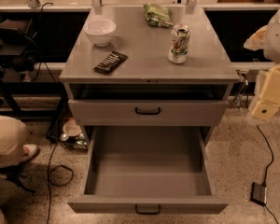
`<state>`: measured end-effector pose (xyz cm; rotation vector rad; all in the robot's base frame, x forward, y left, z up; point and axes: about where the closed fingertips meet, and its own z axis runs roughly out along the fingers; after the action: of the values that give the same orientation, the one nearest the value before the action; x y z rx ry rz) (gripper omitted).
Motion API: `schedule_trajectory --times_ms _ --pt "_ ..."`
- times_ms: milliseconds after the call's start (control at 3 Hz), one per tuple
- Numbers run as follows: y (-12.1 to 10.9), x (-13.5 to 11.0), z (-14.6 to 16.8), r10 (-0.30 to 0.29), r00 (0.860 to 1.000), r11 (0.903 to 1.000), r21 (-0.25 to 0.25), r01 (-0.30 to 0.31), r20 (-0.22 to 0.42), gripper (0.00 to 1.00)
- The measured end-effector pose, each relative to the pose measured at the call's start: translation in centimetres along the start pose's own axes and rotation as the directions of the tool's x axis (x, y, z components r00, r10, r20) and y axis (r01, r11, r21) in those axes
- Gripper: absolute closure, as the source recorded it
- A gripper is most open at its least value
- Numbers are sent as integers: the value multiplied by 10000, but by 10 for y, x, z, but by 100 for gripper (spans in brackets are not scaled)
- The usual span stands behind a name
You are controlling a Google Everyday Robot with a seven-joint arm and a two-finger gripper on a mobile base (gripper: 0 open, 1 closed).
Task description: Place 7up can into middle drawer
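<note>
The 7up can stands upright on the right side of the grey cabinet top, white-silver with green markings. The middle drawer is pulled wide open below, and its deep grey tray is empty. Its black handle faces me. My gripper shows as pale yellow and white arm parts at the right edge, to the right of the cabinet. It is above the level of the can, apart from it, and holds nothing that I can see.
A white bowl, a dark snack bar and a green crinkly bag lie on the top. The upper drawer front is above the open drawer. A person's leg is at left. Cables and a black box lie on the floor.
</note>
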<state>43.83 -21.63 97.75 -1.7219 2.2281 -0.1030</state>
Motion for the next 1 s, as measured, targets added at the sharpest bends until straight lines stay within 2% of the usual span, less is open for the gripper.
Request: schedule_trajectory --times_ms 333,667,1000 --pt "0 0 0 0 10000 10000 2 0 1 0" --pt "-7 2 0 175 9997 9996 213 -179 180 0" --pt "-35 15 17 1214 9883 9898 630 -1275 926 0"
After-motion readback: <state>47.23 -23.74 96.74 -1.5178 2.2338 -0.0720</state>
